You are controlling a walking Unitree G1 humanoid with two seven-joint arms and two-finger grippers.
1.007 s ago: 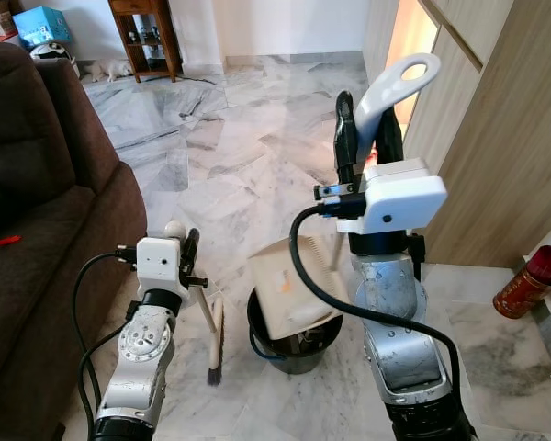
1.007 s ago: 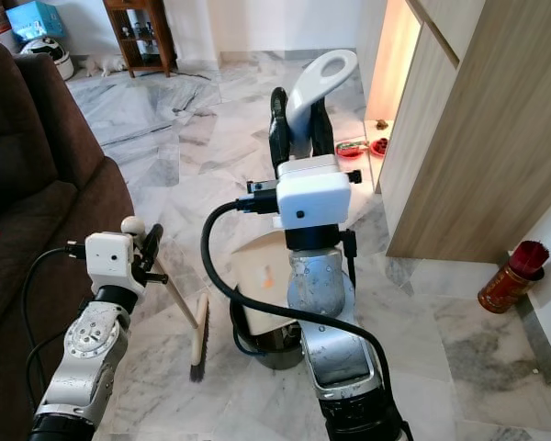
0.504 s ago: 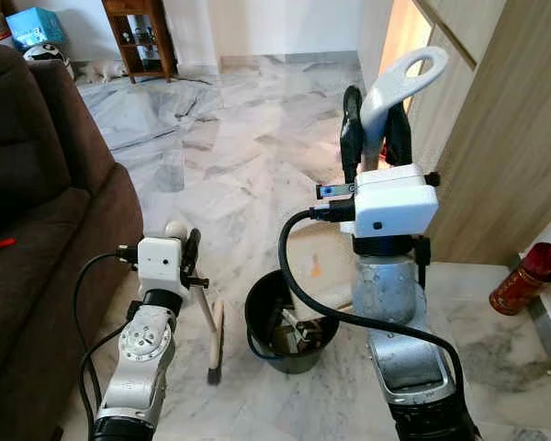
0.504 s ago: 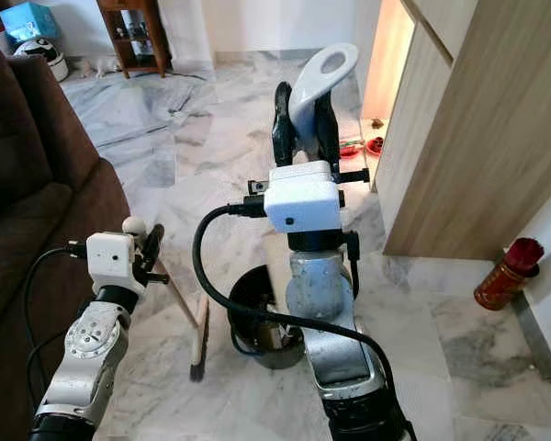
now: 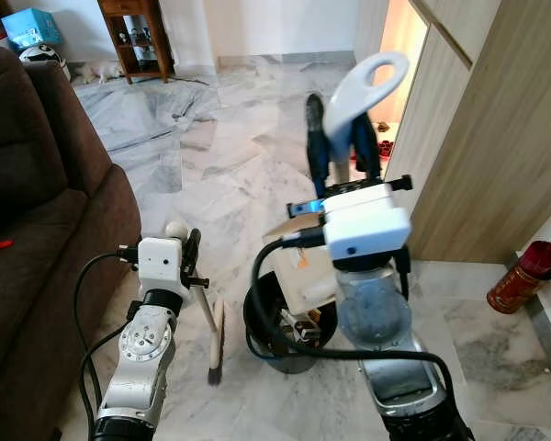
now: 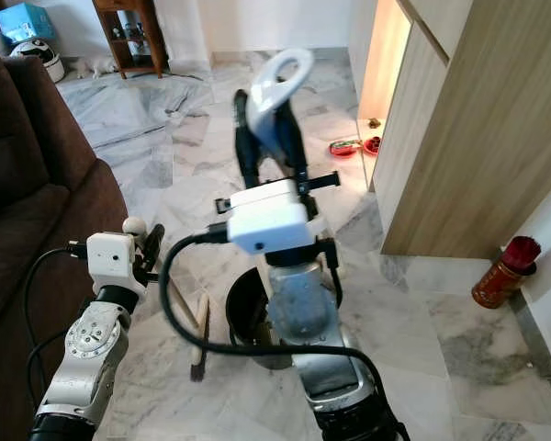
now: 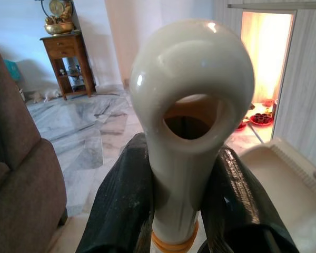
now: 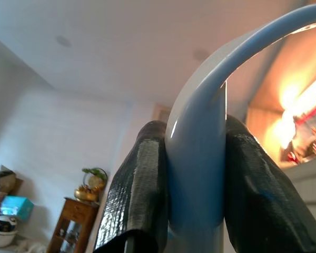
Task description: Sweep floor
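Right hand [image 5: 342, 138] clenches the pale looped plastic dustpan handle [image 5: 362, 84], its cream pan [image 5: 305, 276] above a black round bin [image 5: 262, 317]. Left hand [image 7: 184, 211] grasps the cream ring-ended brush handle [image 7: 189, 105]; bristles [image 5: 217, 342] rest on marble floor [image 5: 239, 165].

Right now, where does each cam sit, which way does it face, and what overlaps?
Left eye, right eye: head stereo pair, forward and down on both arms, black bin, brush.
Left wrist: along left gripper clamping cream brush handle.
Right wrist: upward along right gripper clamping dustpan handle.
Shared: wooden side table, seen by all.
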